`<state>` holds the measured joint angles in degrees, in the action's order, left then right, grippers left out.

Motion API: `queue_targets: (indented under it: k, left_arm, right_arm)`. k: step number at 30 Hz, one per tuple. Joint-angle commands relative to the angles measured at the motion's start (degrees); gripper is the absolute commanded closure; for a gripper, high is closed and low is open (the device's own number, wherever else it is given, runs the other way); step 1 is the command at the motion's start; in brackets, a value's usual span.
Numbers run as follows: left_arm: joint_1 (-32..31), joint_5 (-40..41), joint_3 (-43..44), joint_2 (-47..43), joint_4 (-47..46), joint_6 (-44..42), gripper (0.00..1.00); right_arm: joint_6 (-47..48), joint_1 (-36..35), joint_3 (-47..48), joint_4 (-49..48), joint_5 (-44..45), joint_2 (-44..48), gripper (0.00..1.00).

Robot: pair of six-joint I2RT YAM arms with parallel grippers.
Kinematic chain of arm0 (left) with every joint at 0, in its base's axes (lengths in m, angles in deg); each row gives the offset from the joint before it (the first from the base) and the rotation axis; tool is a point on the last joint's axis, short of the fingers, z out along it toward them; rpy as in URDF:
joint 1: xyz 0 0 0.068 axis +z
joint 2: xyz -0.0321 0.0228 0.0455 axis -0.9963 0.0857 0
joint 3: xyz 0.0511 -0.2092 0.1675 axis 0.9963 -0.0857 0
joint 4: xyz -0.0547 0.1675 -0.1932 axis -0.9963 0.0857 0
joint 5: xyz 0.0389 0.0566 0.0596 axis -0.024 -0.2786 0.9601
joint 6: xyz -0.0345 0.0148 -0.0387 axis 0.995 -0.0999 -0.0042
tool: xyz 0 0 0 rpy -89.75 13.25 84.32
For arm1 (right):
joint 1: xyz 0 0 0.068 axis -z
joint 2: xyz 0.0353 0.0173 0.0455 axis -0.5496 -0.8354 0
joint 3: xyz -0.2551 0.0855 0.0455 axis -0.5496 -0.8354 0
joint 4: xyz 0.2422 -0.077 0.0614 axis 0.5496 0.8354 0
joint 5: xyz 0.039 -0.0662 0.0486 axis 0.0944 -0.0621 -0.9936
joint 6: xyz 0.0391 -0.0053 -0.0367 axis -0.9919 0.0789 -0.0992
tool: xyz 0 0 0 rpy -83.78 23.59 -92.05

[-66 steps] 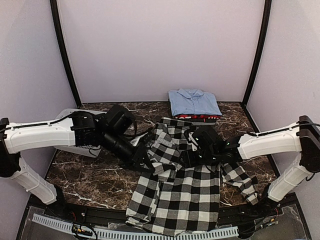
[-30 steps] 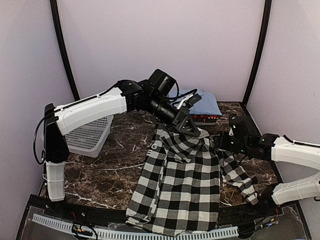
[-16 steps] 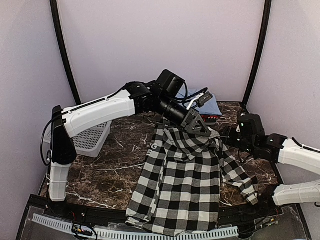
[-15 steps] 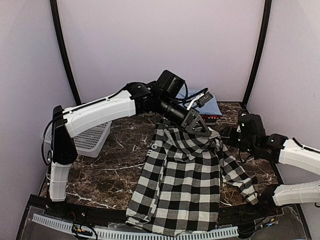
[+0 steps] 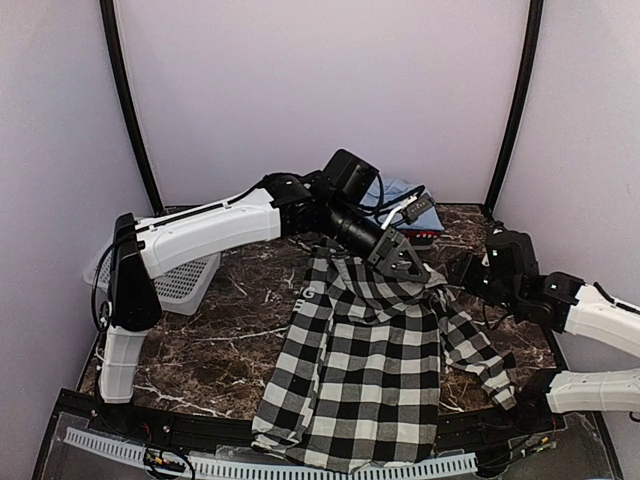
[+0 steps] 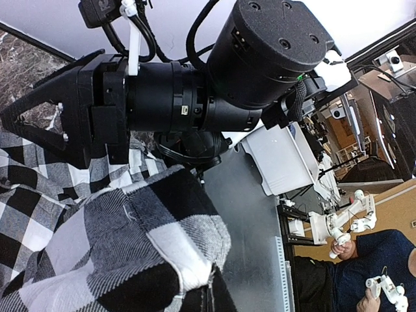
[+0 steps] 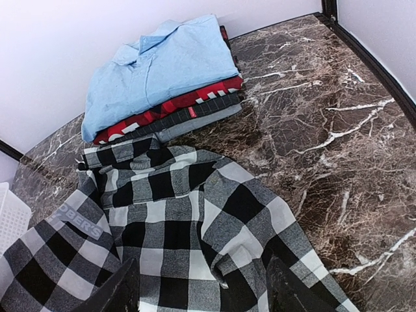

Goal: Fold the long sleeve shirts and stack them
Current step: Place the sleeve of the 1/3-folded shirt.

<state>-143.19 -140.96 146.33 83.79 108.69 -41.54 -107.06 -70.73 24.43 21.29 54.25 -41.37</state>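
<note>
Left jaws moved right, gripping check shirt (image 5: 360, 380); right jaws open; basket (image 5: 185, 285) contents unclear.

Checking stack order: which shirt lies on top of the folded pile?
The light blue collared shirt; the red one lies beneath it, and the check shirt sprawls unfolded, not stacked.

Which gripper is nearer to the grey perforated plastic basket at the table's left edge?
Left. The left gripper is mid-table, right of the basket, pinching the black-and-white check shirt. The right gripper hangs open farther right.
</note>
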Motion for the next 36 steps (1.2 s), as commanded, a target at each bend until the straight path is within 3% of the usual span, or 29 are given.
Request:
queue_targets:
  k: [1,7,26,36]
  left_arm:
    - [-1.1,-3.4,0.7,1.2,-1.5,-2.0,1.00]
    - [-2.0,-4.5,0.9,3.1,-2.8,-2.2,1.00]
    - [-2.7,-7.9,3.1,7.2,-6.3,-3.2,1.00]
    - [-2.6,-2.0,5.4,8.5,-6.3,-6.5,1.00]
  right_arm:
    - [-2.4,0.4,-1.1,1.0,2.4,2.7,0.37]
    - [-2.3,0.4,-1.6,1.4,3.7,7.7,0.36]
    - [-3.2,0.4,-1.5,2.9,4.9,11.6,0.36]
    - [-4.0,0.4,-1.7,2.8,5.6,13.5,0.36]
